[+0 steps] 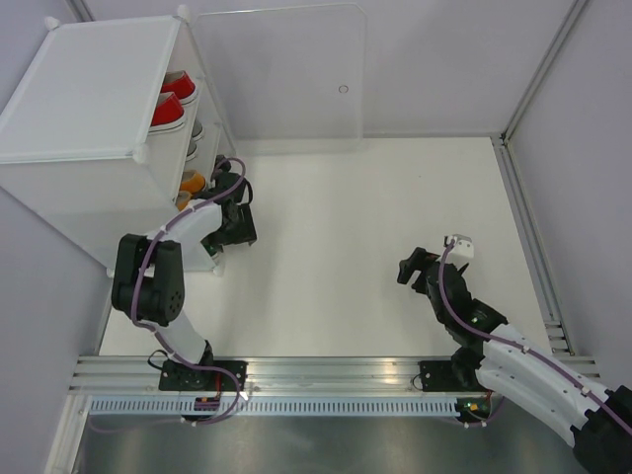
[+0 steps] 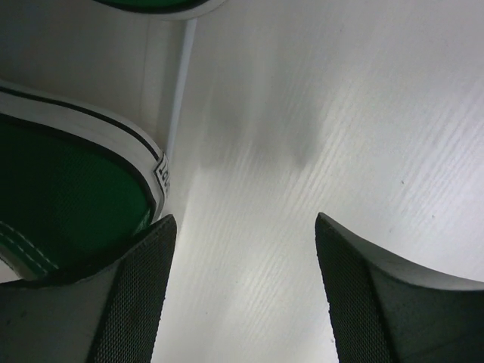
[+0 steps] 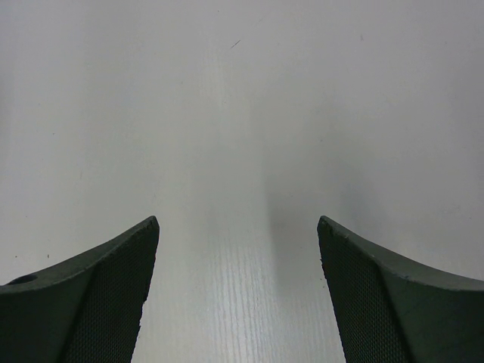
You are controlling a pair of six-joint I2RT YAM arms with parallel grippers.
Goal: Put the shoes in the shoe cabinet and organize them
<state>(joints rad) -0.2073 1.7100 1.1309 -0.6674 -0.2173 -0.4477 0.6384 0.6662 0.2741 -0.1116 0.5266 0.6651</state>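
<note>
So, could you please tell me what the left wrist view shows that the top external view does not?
Left wrist only: a green shoe beside the left hand, not gripped. Top external only: the whole shoe cabinet, red shoes and an orange shoe on its shelves, the clear door, the right hand. Both: the left hand, open, at the cabinet.

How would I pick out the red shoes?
Find the big white cabinet in the far left corner, clear door swung open. Shoes peek from its open front; the red shoes alone are red, nearer the door than the orange shoe.
</note>
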